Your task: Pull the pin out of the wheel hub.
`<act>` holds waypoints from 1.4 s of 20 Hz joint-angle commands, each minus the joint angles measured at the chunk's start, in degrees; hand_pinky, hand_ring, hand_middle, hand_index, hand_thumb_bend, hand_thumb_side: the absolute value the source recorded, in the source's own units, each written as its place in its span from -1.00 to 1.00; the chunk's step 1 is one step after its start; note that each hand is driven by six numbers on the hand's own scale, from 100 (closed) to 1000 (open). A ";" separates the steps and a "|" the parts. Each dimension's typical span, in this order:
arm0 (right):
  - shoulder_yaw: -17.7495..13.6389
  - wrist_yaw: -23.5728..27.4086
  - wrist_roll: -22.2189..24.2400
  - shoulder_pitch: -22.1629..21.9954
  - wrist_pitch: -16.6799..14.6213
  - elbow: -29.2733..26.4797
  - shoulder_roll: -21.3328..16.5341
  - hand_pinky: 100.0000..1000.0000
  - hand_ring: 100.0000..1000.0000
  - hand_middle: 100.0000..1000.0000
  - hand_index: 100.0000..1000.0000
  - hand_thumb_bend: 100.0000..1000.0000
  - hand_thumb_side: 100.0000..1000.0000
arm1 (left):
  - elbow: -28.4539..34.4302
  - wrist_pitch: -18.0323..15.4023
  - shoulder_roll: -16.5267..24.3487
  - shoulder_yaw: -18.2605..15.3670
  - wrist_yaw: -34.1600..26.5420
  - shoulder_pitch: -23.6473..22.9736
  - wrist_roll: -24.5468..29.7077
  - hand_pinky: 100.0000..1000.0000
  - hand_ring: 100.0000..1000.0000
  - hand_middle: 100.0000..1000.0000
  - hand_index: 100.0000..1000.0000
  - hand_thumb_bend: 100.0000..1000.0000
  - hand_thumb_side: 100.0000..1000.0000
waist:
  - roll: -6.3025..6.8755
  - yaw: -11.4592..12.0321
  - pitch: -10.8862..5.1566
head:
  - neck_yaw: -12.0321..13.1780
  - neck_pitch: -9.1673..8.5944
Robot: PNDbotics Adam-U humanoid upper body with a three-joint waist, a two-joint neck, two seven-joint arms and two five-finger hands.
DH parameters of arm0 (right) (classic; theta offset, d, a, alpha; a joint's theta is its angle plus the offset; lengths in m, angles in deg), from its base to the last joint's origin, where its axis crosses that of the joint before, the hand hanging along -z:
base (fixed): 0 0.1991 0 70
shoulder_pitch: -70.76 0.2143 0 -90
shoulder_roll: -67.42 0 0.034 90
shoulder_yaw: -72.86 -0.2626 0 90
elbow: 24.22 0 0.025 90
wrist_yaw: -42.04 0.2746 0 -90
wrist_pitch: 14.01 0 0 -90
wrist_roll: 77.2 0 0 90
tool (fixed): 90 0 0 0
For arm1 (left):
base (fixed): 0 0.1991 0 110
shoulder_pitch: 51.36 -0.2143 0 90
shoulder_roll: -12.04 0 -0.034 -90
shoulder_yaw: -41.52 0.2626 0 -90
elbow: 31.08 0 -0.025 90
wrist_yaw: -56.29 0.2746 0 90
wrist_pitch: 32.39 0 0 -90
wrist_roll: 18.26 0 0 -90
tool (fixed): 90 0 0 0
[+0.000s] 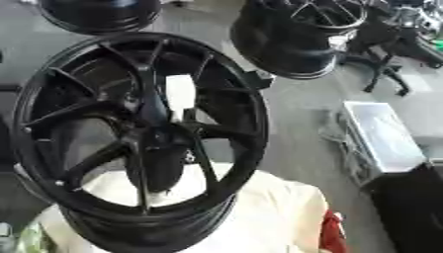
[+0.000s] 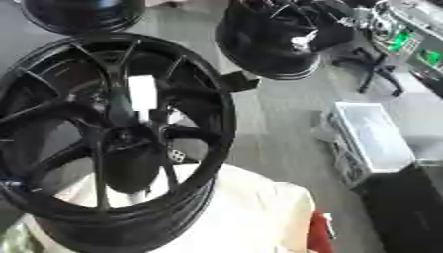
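A large black wheel hub [image 1: 52, 89] with thin spokes stands tilted on a cream cloth [image 1: 268, 207] and fills the left of both views. A white rectangular patch [image 1: 179, 96] shows between the spokes just above the hub's centre [image 1: 155, 136]. Right of the centre sits a small silver-white piece [image 2: 176, 156]; I cannot tell whether it is the pin. A dark rounded shape [image 1: 160, 168] hangs below the centre, behind the spokes. Only my right hand can be made out, at the top right of both views.
Two more black wheels stand behind, one at the top left [image 1: 100, 15] and one at the top middle [image 1: 294, 34]. On the floor at the right lies a white box [image 1: 380, 136], with a chair base [image 1: 380, 74] beyond and a dark cabinet [image 1: 411, 212] in front. A red item [image 1: 332, 232] lies at the cloth's edge.
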 commanded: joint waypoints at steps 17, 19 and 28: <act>3.04 3.19 3.91 5.14 -1.70 -3.42 -1.56 0.83 0.80 0.59 0.90 -0.24 0.46 | 0.91 0.34 1.07 -0.16 2.03 0.33 -0.06 0.30 0.99 0.75 0.50 -1.00 0.26 | 0.31 0.44 -0.59 | -0.30 0.30; 5.16 3.88 6.53 7.58 -2.55 -3.91 -0.81 0.83 0.80 0.59 0.90 -0.25 0.46 | 0.91 0.52 1.08 0.08 1.97 0.48 0.22 0.30 0.99 0.75 0.50 -1.00 0.26 | 0.27 0.55 -0.71 | -0.52 0.30; 13.26 3.80 14.93 19.10 -3.81 -2.74 5.13 0.82 0.80 0.60 0.92 -0.24 0.46 | 0.91 1.43 1.14 0.92 2.04 0.82 1.08 0.30 1.00 0.75 0.48 -1.00 0.26 | 0.20 0.44 -1.34 | -1.21 0.30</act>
